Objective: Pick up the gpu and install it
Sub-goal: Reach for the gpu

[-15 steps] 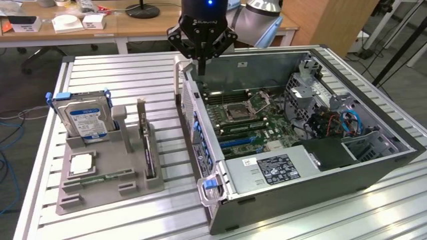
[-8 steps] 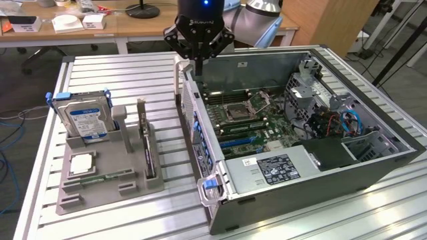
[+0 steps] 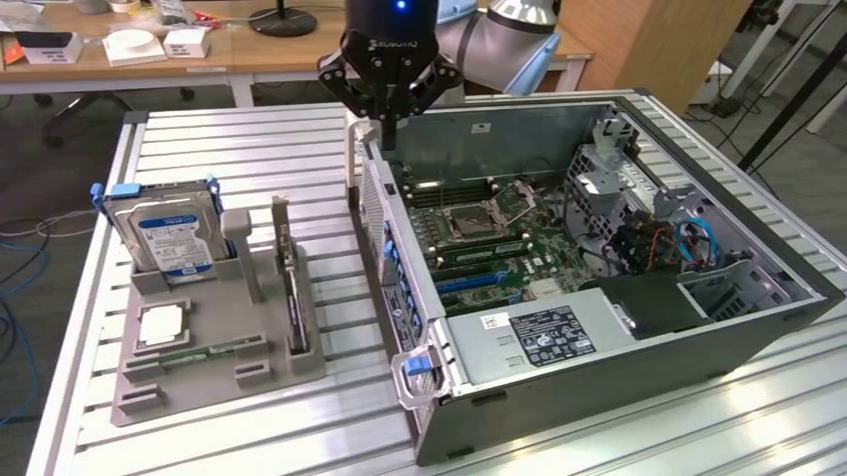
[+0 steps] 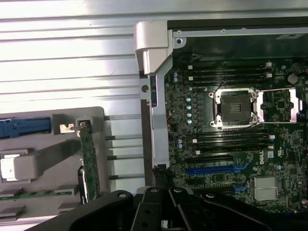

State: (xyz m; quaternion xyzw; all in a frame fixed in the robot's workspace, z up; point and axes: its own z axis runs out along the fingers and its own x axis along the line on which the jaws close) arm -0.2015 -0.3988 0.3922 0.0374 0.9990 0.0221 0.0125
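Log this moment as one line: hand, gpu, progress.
hand: shut, empty, over case wall | gpu: on edge in gray holder | install: not yet done

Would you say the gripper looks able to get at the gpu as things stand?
Probably yes: the gpu stands on edge in the grey holder, top edge bare, the hard drive apart beside it. The gripper hangs shut over the computer case and would have to open.
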